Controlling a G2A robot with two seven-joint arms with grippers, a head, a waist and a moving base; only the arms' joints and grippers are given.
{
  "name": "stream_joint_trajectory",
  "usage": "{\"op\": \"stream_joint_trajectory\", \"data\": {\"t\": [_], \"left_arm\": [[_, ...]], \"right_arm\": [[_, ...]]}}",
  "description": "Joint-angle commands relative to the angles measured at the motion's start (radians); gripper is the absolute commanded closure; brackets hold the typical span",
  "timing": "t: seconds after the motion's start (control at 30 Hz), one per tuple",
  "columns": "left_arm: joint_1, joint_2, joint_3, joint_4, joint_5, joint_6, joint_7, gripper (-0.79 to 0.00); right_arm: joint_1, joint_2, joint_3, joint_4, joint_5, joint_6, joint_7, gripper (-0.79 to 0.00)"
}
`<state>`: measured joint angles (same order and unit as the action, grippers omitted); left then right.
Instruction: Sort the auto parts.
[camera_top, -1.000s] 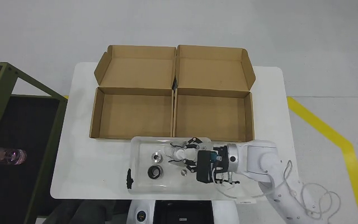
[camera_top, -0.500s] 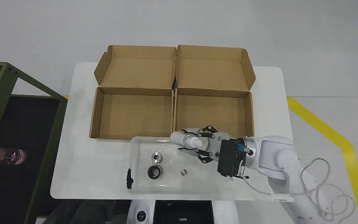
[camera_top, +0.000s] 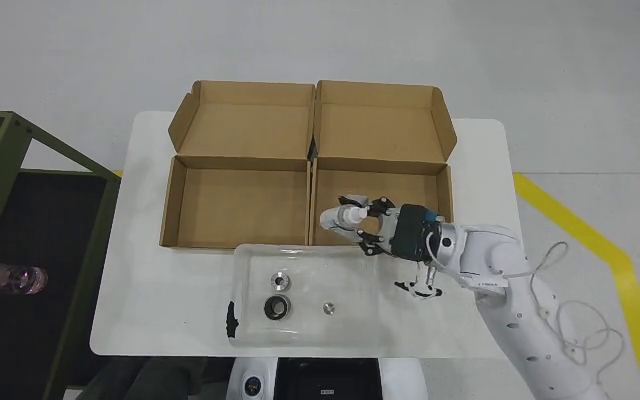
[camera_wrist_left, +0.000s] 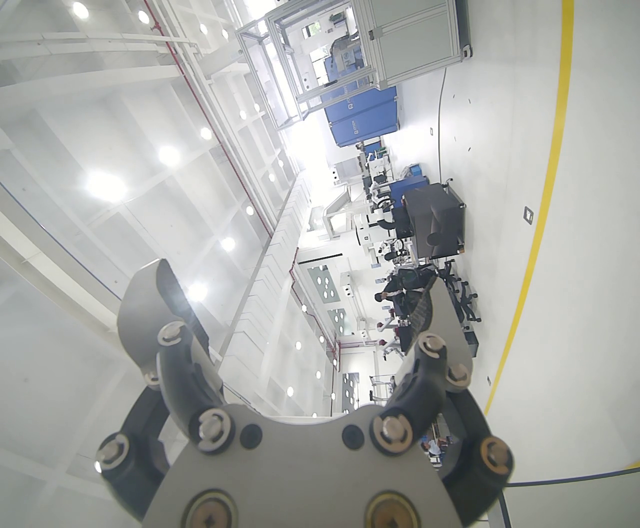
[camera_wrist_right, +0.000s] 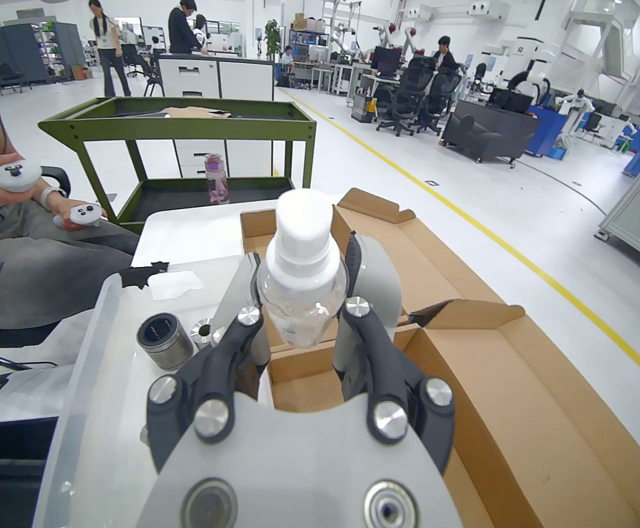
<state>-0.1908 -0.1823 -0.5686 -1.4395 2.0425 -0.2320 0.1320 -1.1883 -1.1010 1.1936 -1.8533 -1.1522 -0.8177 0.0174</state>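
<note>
The right gripper (camera_top: 363, 223), held level just right of frame centre, clamps 1 spray bottle (camera_wrist_right: 303, 282) sideways, its greenish mark, perhaps a label, unreadable.

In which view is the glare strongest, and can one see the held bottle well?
Left wrist view: ceiling lamps flare white; the yellow floor line looks bowed, probably by the lens. Right wrist view: even light; the bottle in the right gripper shows plainly. Top view: even light over the table.

White table (camera_top: 140, 280), loaded
Far side: left cardboard box (camera_top: 238, 208) and right cardboard box (camera_top: 400, 190), touching; near edge: clear tray (camera_top: 310, 312).
</note>
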Motion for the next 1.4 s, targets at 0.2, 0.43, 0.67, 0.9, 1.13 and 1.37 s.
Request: {"op": "stream_joint_trajectory", "data": {"t": [0.2,0.43,0.67,0.9,1.13,1.37], "left_arm": [[0.0,0.0,0.0,0.0,0.0,0.0,0.0,-0.785],[0.0,0.0,0.0,0.0,0.0,0.0,0.0,-0.785],[0.0,0.0,0.0,0.0,0.0,0.0,0.0,-0.785],[0.0,0.0,0.0,0.0,0.0,0.0,0.0,-0.785],[0.0,0.0,0.0,0.0,0.0,0.0,0.0,-0.785],[0.0,0.0,0.0,0.0,0.0,0.0,0.0,-0.785]], "right_arm": [[0.102,-0.012,-0.041,0.154,-0.037,0.067,0.063,0.0],[0.18,-0.03,-0.097,0.285,0.006,0.092,0.071,0.0],[0.258,-0.059,-0.181,0.412,0.058,0.118,0.085,0.0],[0.32,-0.084,-0.244,0.503,0.05,0.147,0.092,0.0],[0.351,-0.1,-0.27,0.563,0.044,0.168,0.082,-0.028],[0.369,-0.112,-0.291,0.609,0.025,0.19,0.078,-0.151]]}}
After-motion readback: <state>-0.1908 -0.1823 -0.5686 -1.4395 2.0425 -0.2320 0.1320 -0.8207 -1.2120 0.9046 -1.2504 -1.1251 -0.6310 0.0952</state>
